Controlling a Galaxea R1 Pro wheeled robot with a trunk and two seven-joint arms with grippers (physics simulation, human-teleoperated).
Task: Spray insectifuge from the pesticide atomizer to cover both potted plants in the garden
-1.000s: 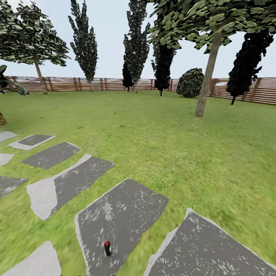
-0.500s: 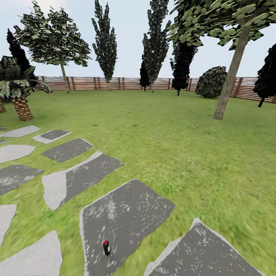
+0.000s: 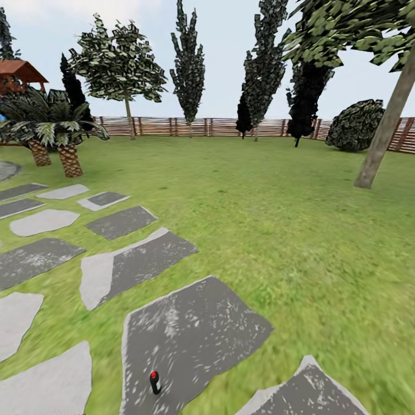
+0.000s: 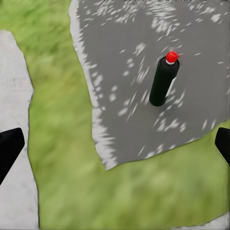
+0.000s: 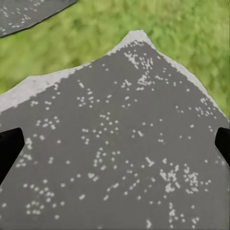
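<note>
The black cylindrical pesticide atomizer with red cap (image 4: pixel 164 80) stands upright on a grey stepping stone (image 4: pixel 124 43); your open, empty left gripper (image 4: pixel 115 146) could topple it if you approach off-centre.

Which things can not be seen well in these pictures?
- Can nozzle: too small in the head view, blurred in the left wrist view.
- Left end effector: the frame edges cut the fingers to dark tips.
- Right end effector: the same.
- Red-roofed structure: cut by the head view's edge, partly hidden by palms.
- Far stone: cut by the same edge.
</note>
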